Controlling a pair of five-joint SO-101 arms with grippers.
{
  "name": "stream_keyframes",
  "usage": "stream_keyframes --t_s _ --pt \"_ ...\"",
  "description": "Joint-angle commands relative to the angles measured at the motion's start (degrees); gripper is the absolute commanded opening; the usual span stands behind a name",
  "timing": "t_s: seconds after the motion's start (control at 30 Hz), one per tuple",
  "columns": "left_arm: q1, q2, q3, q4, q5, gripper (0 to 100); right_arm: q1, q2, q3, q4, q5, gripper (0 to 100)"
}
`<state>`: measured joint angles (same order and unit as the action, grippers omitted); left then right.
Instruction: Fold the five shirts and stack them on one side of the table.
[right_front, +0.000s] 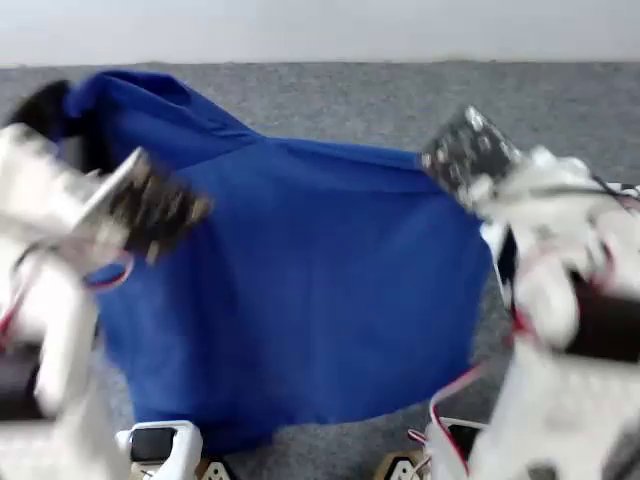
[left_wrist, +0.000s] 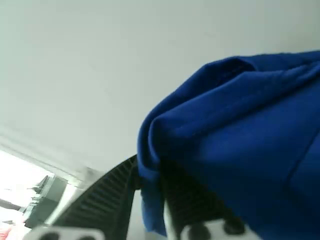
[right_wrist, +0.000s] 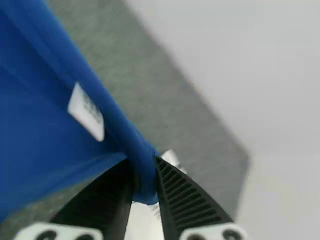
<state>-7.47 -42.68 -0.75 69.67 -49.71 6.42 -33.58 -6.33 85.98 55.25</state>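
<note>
Cloth of a plain blue fabric shirt (right_front: 320, 300) covers most of the grey carpet-like worktop (right_front: 400, 100) in the high view. Its far edge runs from the left pincer (right_front: 170, 215) to the right pincer (right_front: 462, 152), and its near hem lies close to the arm bases. Both white arms are blurred here, so this view does not tell how their fingers stand.

From the left wrist view, the shirt (left_wrist: 240, 140) is bunched into a thick fold. The left pincer (left_wrist: 150, 192) is clamped on that fold, and its ribbed black fingers (left_wrist: 107, 192) press the cloth from both sides. A pale wall (left_wrist: 100, 60) is behind.

From the right wrist view, the right pincer (right_wrist: 145, 182) is closed narrowly on a hemmed edge of the shirt (right_wrist: 45, 125). A small white sewn-in label (right_wrist: 86, 111) sits on the cloth near the grip. Grey worktop (right_wrist: 165, 100) lies beyond, meeting a white wall (right_wrist: 250, 60).
</note>
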Motion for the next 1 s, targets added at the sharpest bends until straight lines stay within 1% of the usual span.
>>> stream_keyframes --t_s 0.0,0.1,0.23,0.37,0.43,0.53,0.67,0.83,0.97 --pt "0.1 3.3 8.0 -7.6 -0.4 1 0.1 3.5 10.5 -11.3 0.2 0.9" --pt "0.2 7.0 13.8 -18.6 -0.3 1 -1.0 7.7 17.1 -23.0 0.2 0.9" --pt "1.8 14.7 17.9 -31.6 -0.2 1 -2.9 14.8 19.3 -35.8 0.2 0.9" --pt "1.8 25.1 16.9 -42.0 -0.3 1 -3.6 21.8 19.3 -49.5 0.4 0.9" --pt "1.5 30.4 14.8 -45.6 -0.3 1 -3.7 24.9 19.3 -55.5 1.7 0.9" --pt "1.5 37.5 9.6 -47.4 -0.4 1 -3.8 29.7 19.2 -63.4 4.5 0.9" --pt "1.5 45.9 -0.6 -47.7 -0.4 1 -3.5 34.6 18.2 -72.7 5.2 0.9" --pt "1.7 55.2 -13.3 -47.5 -0.4 1 -3.5 40.3 10.7 -74.2 5.2 0.9" --pt "1.6 59.0 -18.1 -46.8 -0.5 1 -3.4 45.1 5.4 -73.9 5.2 0.9"
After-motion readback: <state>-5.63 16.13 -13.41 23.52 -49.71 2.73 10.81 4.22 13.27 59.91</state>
